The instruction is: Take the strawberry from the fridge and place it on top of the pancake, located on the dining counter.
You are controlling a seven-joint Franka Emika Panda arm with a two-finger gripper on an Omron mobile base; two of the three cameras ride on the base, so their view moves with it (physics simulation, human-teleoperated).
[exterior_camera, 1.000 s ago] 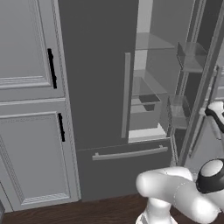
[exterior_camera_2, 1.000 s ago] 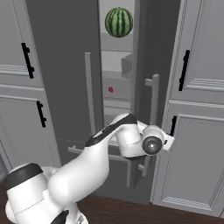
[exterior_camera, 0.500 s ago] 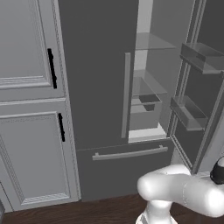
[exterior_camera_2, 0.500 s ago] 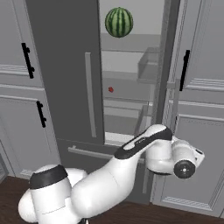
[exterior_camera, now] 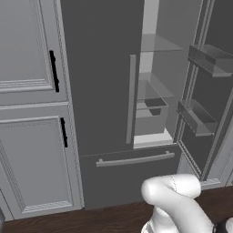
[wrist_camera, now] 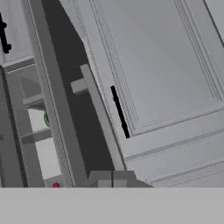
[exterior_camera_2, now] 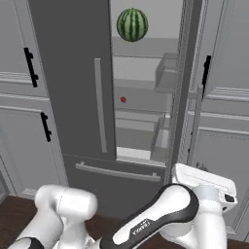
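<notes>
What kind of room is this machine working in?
Most likely a kitchen, and a computer-rendered one. A tall dark grey fridge stands with one door open, a watermelon and a tiny strawberry sit on its shelves, and light grey panelled cabinets flank it.

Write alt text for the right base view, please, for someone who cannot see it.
A dark grey fridge stands with its right door swung open, showing pale shelves: a striped green watermelon on the top one and a tiny red strawberry lower down. The white robot arm curves across the foreground, and light grey cabinets flank the fridge.
</notes>
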